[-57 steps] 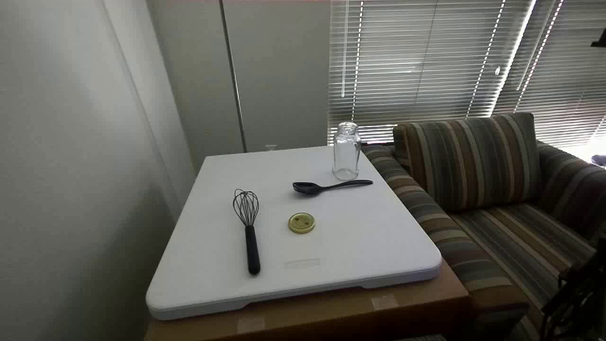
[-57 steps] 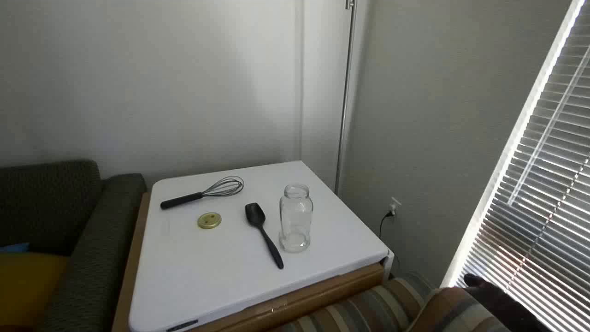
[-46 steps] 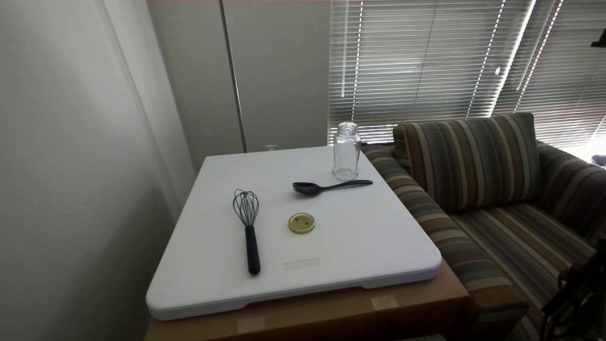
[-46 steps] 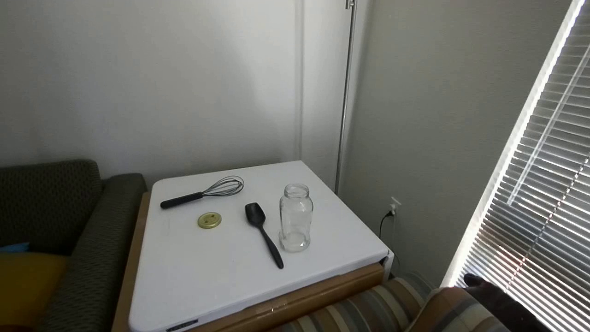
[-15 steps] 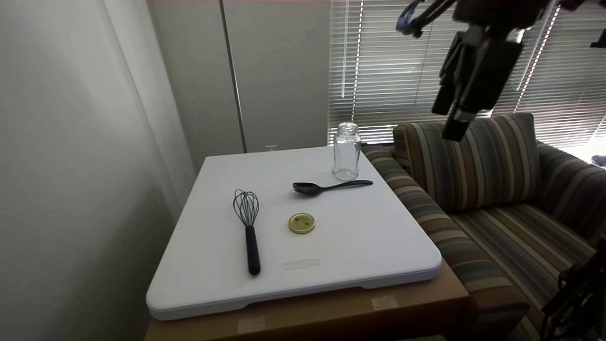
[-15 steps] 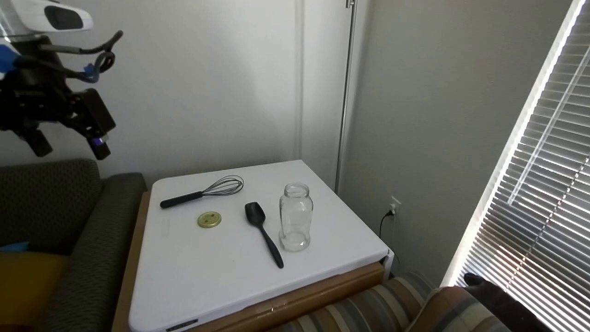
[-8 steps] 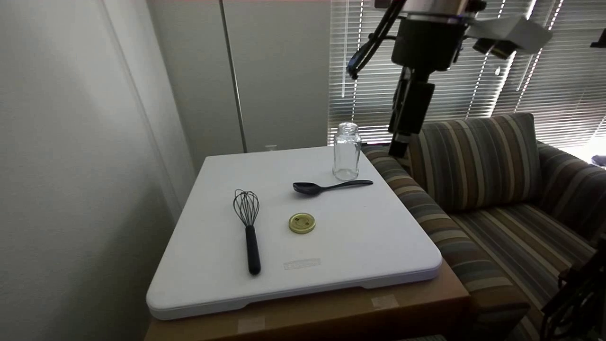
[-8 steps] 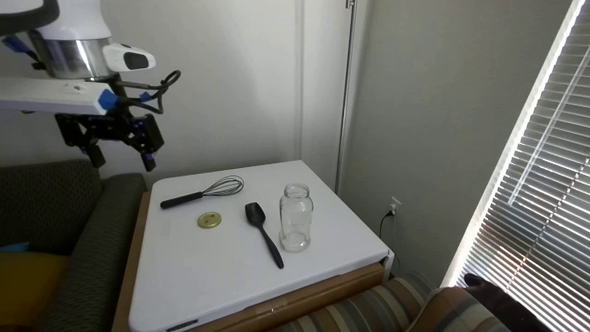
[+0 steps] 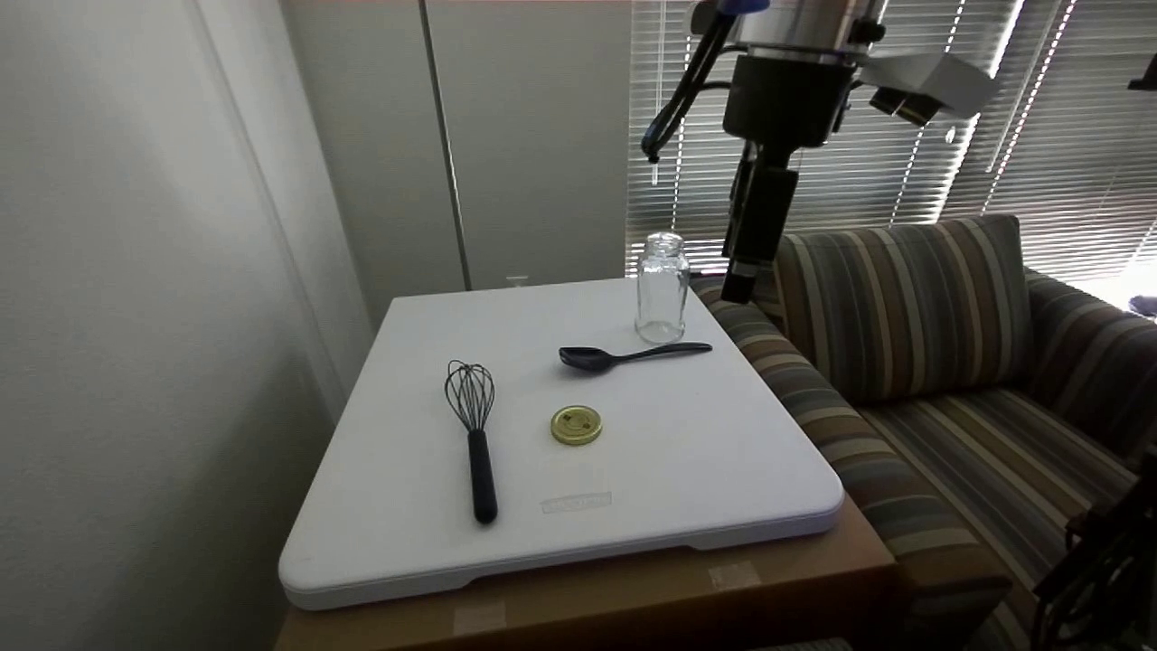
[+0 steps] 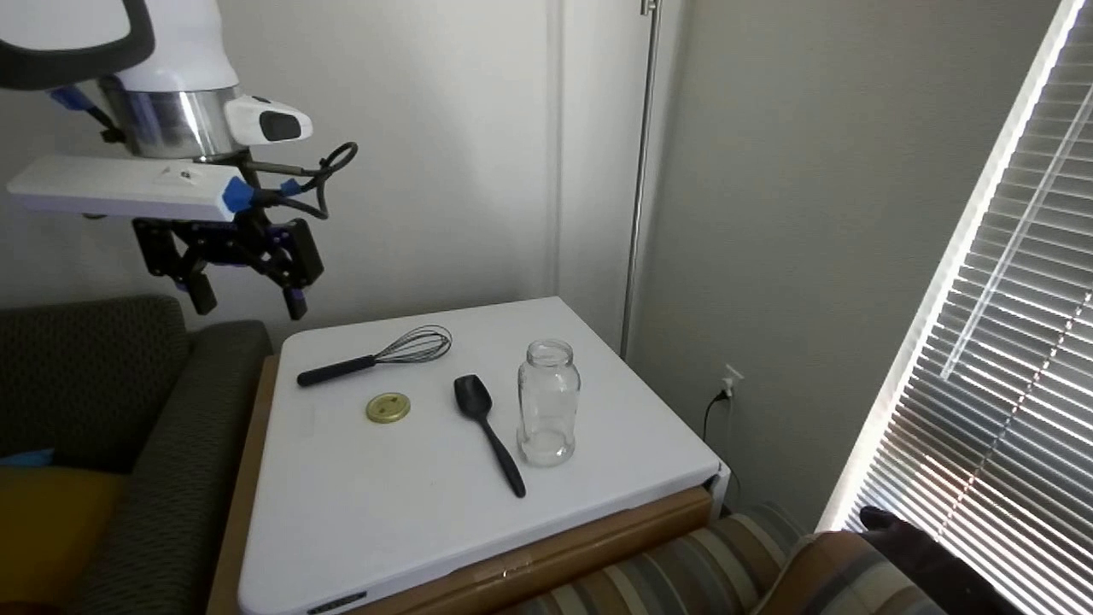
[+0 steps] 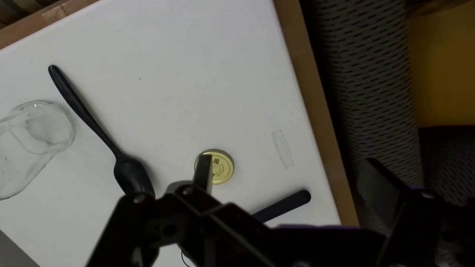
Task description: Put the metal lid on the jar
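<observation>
The gold metal lid (image 9: 577, 425) lies flat on the white tabletop, also seen in an exterior view (image 10: 388, 407). In the wrist view the lid (image 11: 222, 168) is partly covered by one finger. The clear glass jar (image 9: 662, 294) stands upright with its mouth uncovered, near the table's edge. It also shows in an exterior view (image 10: 548, 401) and at the left of the wrist view (image 11: 41, 129). My gripper (image 10: 250, 311) is open and empty, well above the table and toward its edge. In the wrist view its fingers (image 11: 287, 159) are wide apart.
A black spoon (image 10: 491, 431) lies between lid and jar, its handle close beside the jar. A black whisk (image 9: 479, 452) lies on the lid's other side. A striped armchair (image 9: 904, 307) and a dark sofa (image 10: 94, 384) border the white table (image 9: 407, 533). A wall (image 10: 384, 171) stands behind.
The arm, out of view at first, has come in over the table's edge, moving lower and closer to the table. The lid, jar, spoon and whisk have not moved.
</observation>
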Controlling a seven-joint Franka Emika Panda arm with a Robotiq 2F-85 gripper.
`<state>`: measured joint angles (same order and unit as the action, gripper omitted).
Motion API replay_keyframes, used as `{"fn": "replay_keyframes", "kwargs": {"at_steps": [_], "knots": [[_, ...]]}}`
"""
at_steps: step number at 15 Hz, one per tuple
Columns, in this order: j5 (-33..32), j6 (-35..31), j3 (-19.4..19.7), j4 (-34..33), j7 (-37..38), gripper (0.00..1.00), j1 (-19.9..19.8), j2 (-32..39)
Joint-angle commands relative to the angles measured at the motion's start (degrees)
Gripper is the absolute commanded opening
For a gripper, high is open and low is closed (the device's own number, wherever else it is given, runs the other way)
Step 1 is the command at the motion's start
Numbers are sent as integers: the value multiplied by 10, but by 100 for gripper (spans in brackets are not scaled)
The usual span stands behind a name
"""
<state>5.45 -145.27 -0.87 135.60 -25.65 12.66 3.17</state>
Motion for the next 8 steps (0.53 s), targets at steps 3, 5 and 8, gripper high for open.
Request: {"fn": "replay_keyframes", "kwargs": {"at_steps": [3, 5, 8], "knots": [[19, 7, -38, -73, -55, 100, -43, 74], [12, 14, -47, -117, -66, 100, -54, 116], [4, 26, -65, -181, -76, 100, -73, 182]]}}
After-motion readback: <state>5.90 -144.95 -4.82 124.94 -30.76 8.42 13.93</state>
